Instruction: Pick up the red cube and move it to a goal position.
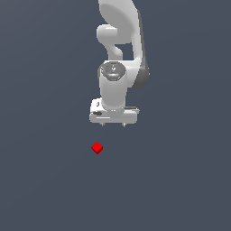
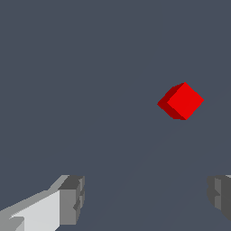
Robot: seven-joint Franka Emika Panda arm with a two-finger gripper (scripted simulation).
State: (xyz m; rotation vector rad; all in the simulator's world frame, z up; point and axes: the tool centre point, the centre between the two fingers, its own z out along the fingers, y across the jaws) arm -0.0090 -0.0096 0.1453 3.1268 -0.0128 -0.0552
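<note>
The red cube (image 1: 97, 147) is tiny and bright red and lies on the dark grey floor, turned at an angle. My white gripper (image 1: 113, 124) hangs above the floor, behind the cube and slightly toward the exterior view's right of it, not touching it. In the wrist view the cube (image 2: 181, 101) shows beyond the two grey fingertips (image 2: 72, 200), which stand far apart with nothing between them. The gripper (image 2: 146, 198) is open and empty.
The white arm (image 1: 121, 45) rises behind the gripper toward the top of the exterior view. The plain dark grey floor (image 1: 45, 180) spreads all around the cube. No goal marker shows.
</note>
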